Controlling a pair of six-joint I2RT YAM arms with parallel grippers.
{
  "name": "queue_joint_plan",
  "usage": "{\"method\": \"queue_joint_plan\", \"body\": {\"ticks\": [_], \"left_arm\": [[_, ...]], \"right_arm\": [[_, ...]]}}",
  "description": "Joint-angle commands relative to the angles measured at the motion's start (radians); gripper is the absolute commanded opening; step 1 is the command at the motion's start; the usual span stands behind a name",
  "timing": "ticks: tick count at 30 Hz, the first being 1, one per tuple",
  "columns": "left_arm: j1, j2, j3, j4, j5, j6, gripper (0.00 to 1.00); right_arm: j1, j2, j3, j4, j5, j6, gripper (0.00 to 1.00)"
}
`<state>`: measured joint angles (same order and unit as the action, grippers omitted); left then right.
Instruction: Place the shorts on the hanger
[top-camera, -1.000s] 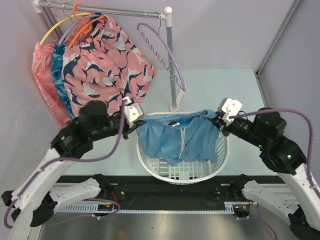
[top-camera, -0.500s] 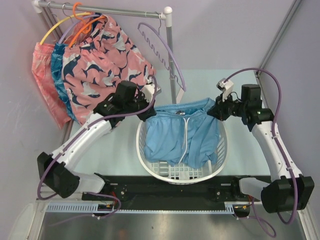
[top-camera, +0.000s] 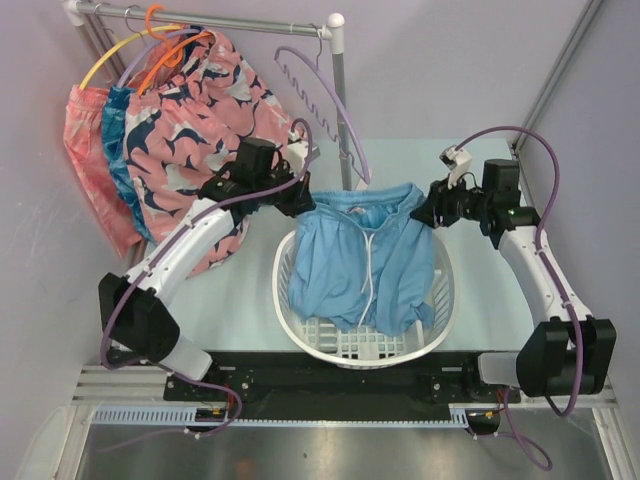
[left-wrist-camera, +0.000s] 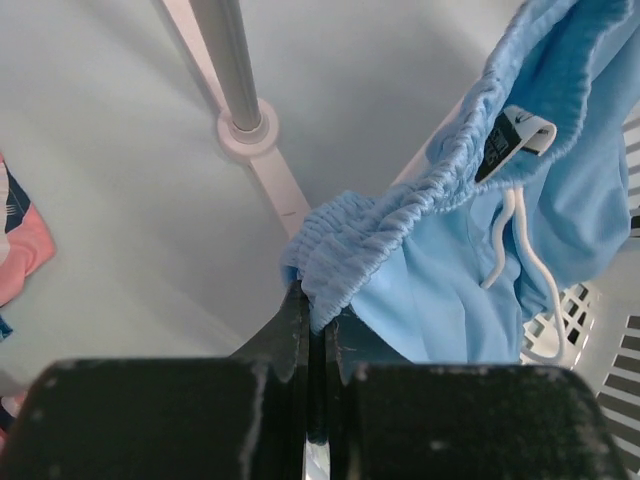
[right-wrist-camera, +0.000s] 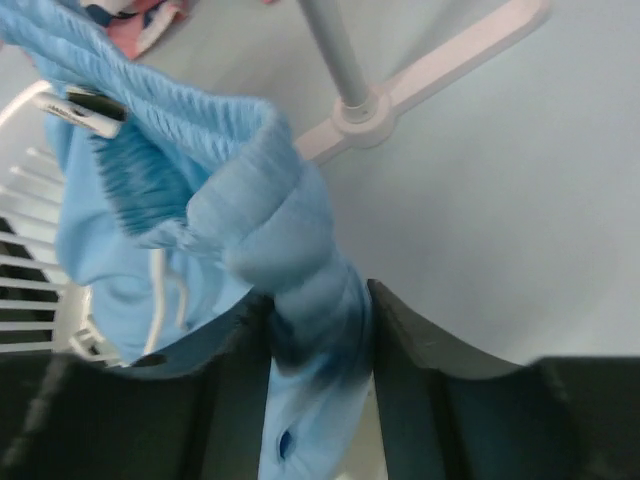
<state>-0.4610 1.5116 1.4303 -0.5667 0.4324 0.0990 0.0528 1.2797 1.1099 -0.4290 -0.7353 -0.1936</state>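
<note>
Shorts (top-camera: 365, 260), light blue, are stretched by the elastic waistband between the two arms above the far rim of a white basket (top-camera: 300, 332), with the legs hanging down into it and the white drawstring (top-camera: 372, 262) trailing down the front. The left gripper (top-camera: 303, 200) holds the left end of the waistband. In the left wrist view its fingers are clenched tight on the gathered elastic, with no gap between them. The right gripper (top-camera: 425, 213) is at the right end of the waistband. In the right wrist view its fingers stand parted, with a thick roll of blue fabric lying between them and touching both. Whether they are pressing on the fabric cannot be told. The hanger (top-camera: 337, 102), thin and lavender, hangs by its hook from the right end of the rail, beside the upright pole (top-camera: 343, 150). Its wavy notched arm faces left. In the overhead view its lower tip comes just above the middle of the waistband, and contact cannot be told. The shorts are not on the hanger. Pink patterned shorts (top-camera: 215, 120) hang further left on the same rail. The basket sits on the pale worktop (top-camera: 230, 300) between the two arms.
</note>
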Motion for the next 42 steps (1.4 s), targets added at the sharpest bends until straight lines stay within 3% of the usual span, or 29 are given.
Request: {"method": "queue_joint_plan", "body": {"ticks": [1, 6, 10, 12, 16, 17, 20, 24, 33, 40, 42], "left_arm": [[0.033, 0.038, 0.044, -0.005, -0.02, -0.041, 0.11], [0.07, 0.055, 0.016, 0.007, -0.015, -0.077, 0.35], [0.084, 0.041, 0.009, 0.013, 0.011, -0.09, 0.62], [0.088, 0.027, 0.002, 0.013, 0.025, -0.082, 0.65], [0.114, -0.068, -0.048, 0.031, 0.068, -0.067, 0.85], [0.122, -0.127, -0.062, 0.047, 0.075, -0.056, 0.89], [0.147, -0.247, -0.12, 0.068, 0.112, -0.021, 1.0], [0.147, -0.367, -0.153, 0.076, 0.117, 0.014, 1.0], [0.147, -0.45, -0.159, 0.07, 0.072, 0.008, 1.0], [0.147, -0.478, -0.177, 0.073, 0.062, -0.008, 1.0], [0.147, -0.482, -0.183, 0.076, 0.052, -0.008, 1.0]], "right_arm": [[-0.033, 0.038, 0.011, 0.07, 0.026, 0.048, 0.49], [-0.045, 0.05, 0.011, 0.042, 0.054, 0.039, 0.55], [-0.045, 0.021, 0.011, 0.044, 0.079, 0.031, 0.57], [-0.045, -0.017, 0.013, 0.045, 0.082, 0.023, 0.62], [-0.074, -0.124, 0.024, 0.038, 0.03, -0.004, 0.75], [-0.071, -0.149, 0.03, 0.041, 0.011, -0.009, 0.84], [-0.056, -0.241, 0.059, 0.11, -0.01, 0.023, 0.93], [0.057, -0.263, 0.131, 0.217, 0.036, 0.089, 0.96], [0.389, -0.027, 0.409, 0.257, 0.321, 0.111, 0.97], [0.481, 0.153, 0.571, 0.251, 0.484, 0.085, 0.95], [0.501, 0.196, 0.599, 0.249, 0.508, 0.077, 0.87]]}}
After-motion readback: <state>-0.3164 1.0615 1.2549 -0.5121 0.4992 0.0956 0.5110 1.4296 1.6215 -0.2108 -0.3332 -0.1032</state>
